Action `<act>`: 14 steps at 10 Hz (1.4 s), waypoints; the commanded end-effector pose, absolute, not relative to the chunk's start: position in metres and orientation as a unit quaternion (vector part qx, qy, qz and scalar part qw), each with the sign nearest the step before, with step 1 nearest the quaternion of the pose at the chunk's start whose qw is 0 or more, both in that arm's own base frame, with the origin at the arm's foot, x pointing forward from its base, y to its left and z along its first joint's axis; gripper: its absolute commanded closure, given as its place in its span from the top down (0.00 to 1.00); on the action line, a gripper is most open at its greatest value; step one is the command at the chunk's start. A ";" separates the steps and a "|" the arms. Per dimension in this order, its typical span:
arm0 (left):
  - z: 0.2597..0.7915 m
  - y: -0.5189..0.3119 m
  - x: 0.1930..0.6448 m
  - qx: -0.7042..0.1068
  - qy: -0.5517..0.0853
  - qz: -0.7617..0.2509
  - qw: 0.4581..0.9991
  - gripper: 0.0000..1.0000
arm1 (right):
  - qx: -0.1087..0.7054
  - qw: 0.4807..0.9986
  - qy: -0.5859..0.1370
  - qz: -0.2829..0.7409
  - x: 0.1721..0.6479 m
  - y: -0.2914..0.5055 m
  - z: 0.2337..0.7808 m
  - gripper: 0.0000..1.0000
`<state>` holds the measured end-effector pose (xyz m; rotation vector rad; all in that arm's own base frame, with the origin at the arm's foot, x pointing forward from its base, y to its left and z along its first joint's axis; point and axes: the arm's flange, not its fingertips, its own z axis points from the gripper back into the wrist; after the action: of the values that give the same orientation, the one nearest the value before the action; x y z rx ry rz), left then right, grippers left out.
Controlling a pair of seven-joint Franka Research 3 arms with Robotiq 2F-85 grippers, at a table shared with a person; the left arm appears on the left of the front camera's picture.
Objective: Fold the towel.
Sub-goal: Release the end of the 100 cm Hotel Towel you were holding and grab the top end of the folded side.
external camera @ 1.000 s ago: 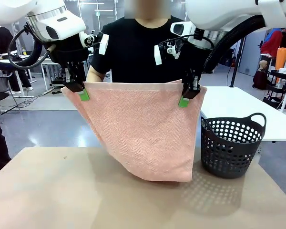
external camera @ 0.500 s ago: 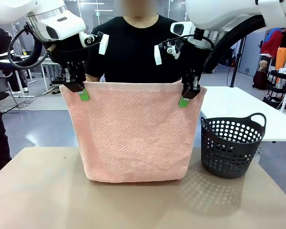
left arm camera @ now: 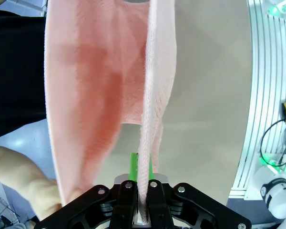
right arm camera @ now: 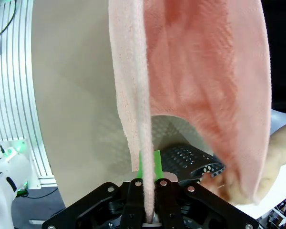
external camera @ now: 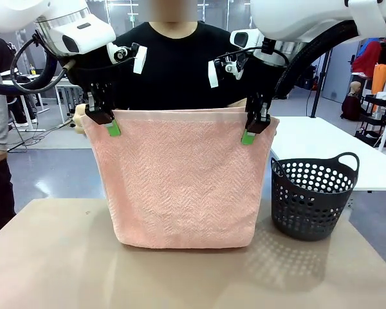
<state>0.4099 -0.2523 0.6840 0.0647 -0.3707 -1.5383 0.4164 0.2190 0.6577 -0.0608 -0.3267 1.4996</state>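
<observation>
The towel hangs doubled above the middle of the table, its top edge running side to side between the arms. The left gripper and right gripper each clamp a near-layer top corner. A person's hand holds the far layer just behind the left jaws, so closing that gap looks like the next move

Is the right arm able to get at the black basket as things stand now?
Probably not yet: the right gripper is shut on a top corner of the towel. The way itself looks free, as the basket stands lower beside it with nothing between.
</observation>
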 end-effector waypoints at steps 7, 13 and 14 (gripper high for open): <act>0.686 -0.251 0.411 0.038 -0.165 -0.695 0.698 0.00 | -0.029 0.719 -0.148 0.679 0.416 0.219 0.658 0.00; 0.686 -0.251 0.411 0.038 -0.165 -0.695 0.698 0.00 | -0.029 0.719 -0.148 0.679 0.416 0.219 0.658 0.00; 0.686 -0.251 0.411 0.038 -0.165 -0.695 0.698 0.00 | -0.029 0.719 -0.148 0.679 0.416 0.219 0.658 0.00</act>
<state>0.4095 -0.2528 0.6844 0.0651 -0.3716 -1.5394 0.4160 0.2193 0.6582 -0.0608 -0.3265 1.5005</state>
